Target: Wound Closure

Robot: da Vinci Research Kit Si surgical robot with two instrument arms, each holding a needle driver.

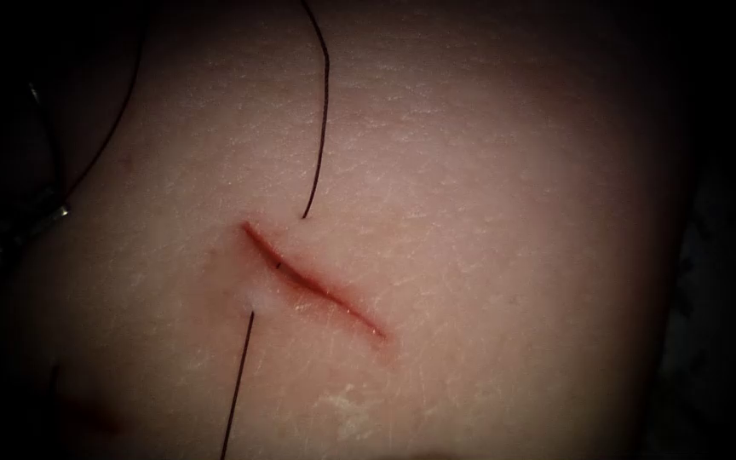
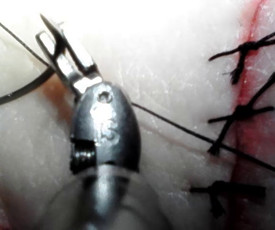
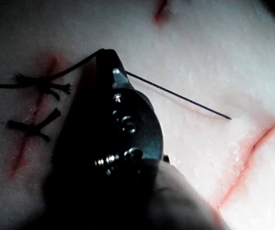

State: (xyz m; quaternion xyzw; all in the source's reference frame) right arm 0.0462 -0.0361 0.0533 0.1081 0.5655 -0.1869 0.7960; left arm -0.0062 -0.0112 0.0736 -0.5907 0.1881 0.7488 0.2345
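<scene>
I see the cut (image 1: pixel 313 279) running slantwise across the tissue (image 1: pixel 487 213) in the endoscope view, with a thin line of red fluid (image 1: pixel 334 294) along it. The thread (image 1: pixel 321 111) comes down from above and goes into the tissue just on the right side of the cut, near its upper end. It comes out on the left side and runs on downward. A very short piece of it shows inside the cut itself.

The left gripper (image 2: pixel 42 26) is far to the left of the cut, well apart from it. In its wrist view it looks closed on the needle (image 2: pixel 17 93), close to one end of the curve. The needle is free of the tissue, and the thread passes just beside the gripper. Finished stitches (image 2: pixel 243 112) lie across another red line.

The right gripper (image 3: pixel 106 53) is dark in its own view, with thread at its tip. I cannot tell if it is open or closed.
</scene>
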